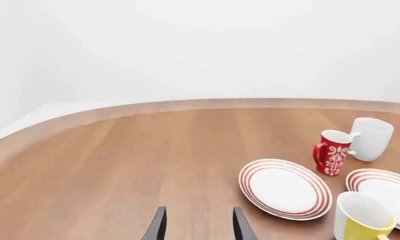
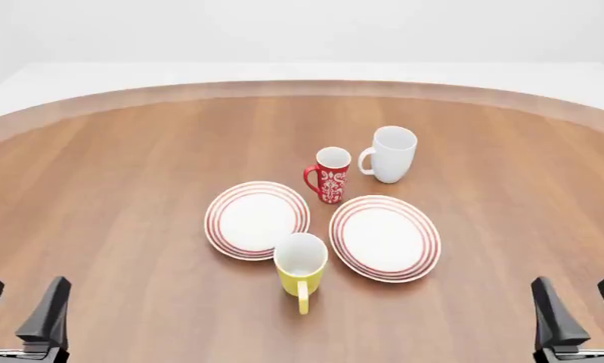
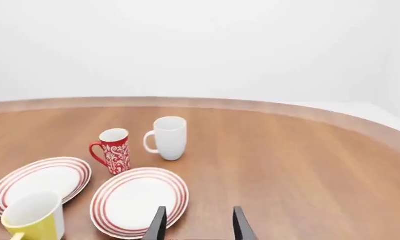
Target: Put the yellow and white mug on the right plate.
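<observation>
Front view: yellow and white mug (image 2: 301,261) upright on the wooden table (image 2: 120,197), at the near edges of both plates, in the gap between left plate (image 2: 256,219) and right plate (image 2: 385,237); handle toward the camera. Whether the mug overlaps either rim cannot be told. Red patterned mug (image 2: 331,175) just behind the plates, all-white mug (image 2: 391,154) beside it to the right. Left gripper (image 2: 21,306) at the lower left corner, right gripper (image 2: 576,308) at the lower right, both cut off by the frame edge, fingers parted, nothing between them, well apart from the crockery.

Left wrist view: only two dark fingertips (image 1: 158,226) of the left gripper visible, spread, holding nothing. Yellow and white mug (image 1: 360,217) cropped at the frame edge, handle mostly out of sight. Right plate (image 1: 387,192) partly cut off and partly covered by the mug.

Right wrist view: two fingertips (image 3: 239,225) visible, spread, empty. Right plate (image 3: 139,201) just ahead of them. Yellow and white mug (image 3: 34,216) cropped, base hidden.
</observation>
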Controlling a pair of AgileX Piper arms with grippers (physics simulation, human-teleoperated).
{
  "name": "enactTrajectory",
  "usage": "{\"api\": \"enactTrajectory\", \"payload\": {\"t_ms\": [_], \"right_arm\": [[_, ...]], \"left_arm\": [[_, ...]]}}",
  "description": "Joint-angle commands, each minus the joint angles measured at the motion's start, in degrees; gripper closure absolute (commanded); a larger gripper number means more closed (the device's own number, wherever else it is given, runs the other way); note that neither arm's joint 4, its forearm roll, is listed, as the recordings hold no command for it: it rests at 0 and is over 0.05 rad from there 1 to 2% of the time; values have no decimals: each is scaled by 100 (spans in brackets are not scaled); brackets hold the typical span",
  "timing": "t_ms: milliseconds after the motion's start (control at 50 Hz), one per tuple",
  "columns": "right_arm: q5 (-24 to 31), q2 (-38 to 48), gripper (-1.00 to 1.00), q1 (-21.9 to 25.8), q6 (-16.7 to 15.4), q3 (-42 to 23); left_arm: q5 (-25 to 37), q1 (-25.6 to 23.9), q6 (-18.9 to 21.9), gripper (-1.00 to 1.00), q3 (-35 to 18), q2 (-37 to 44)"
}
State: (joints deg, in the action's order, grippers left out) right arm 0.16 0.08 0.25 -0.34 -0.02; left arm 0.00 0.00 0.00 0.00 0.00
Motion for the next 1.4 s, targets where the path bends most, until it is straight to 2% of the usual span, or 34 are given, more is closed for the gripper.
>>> {"api": "enactTrajectory", "payload": {"t_ms": [20, 140, 160, 180, 200, 220, 280, 360, 380, 440, 460, 500, 540, 560, 620, 720, 760, 900, 980, 1060, 1120, 1200, 1240, 1260, 1280, 1400], "right_arm": [[36, 34, -100, 129, -58, -37], [111, 108, -100, 187, -182, -36], [-187, 686, -100, 128, -70, -4], [-299, 891, -100, 193, 98, -14], [-20, 697, -100, 312, -28, -210], [-33, 642, -100, 477, -294, -124], [163, 918, -100, 497, -135, -579], [306, 1223, -100, 827, -445, -927], [191, 1640, -100, 748, -325, -967], [173, 2064, -100, 873, -316, -1110], [311, 2291, -100, 916, -104, -1317], [414, 2276, -100, 1157, -449, -1399], [536, 2420, -100, 1323, -478, -1564], [641, 2607, -100, 1369, -329, -1673], [897, 2851, -100, 1672, -218, -1919], [1451, 3401, -100, 2128, 291, -2548], [1531, 3415, -100, 2142, 306, -2658], [2352, 3981, -100, 2431, 384, -3619], [2591, 4207, -100, 2591, 546, -3866], [2732, 4508, -100, 2673, 480, -4114], [2821, 4730, -100, 2765, 662, -4298], [2954, 4945, -100, 2825, 700, -4510], [3080, 5072, -100, 2897, 998, -4663], [3197, 5161, -100, 2890, 1043, -4822], [3244, 5200, -100, 2909, 979, -4885], [3549, 5386, -100, 3098, 1107, -5212]], "left_arm": [[0, 0, 0, -100, 0, 0], [0, 0, 0, -100, 0, 0], [0, 0, 0, -100, 0, 0], [0, 0, 0, -100, 0, 0], [0, 0, 0, -100, 0, 0], [0, 0, 0, -100, 0, 0], [0, 0, 0, -100, 0, 0], [0, 0, 0, -100, 0, 0], [0, 0, 0, -100, 0, 0], [0, 0, 0, -100, 0, 0], [0, 0, 0, -100, 0, 0], [0, 0, 0, -100, 0, 0], [0, 0, 0, -100, 0, 0], [0, 0, 0, -100, 0, 0], [0, 0, 0, -100, 0, 0], [0, 0, 0, -100, 0, 0], [0, 0, 0, -100, 0, 0], [0, 0, 0, -100, 0, 0], [0, 0, 0, -100, 0, 0], [0, 0, 0, -100, 0, 0], [0, 0, 0, -100, 0, 0], [0, 0, 0, -100, 0, 0], [0, 0, 0, -100, 0, 0], [0, 0, 0, -100, 0, 0], [0, 0, 0, -100, 0, 0], [0, 0, 0, -100, 0, 0]]}}
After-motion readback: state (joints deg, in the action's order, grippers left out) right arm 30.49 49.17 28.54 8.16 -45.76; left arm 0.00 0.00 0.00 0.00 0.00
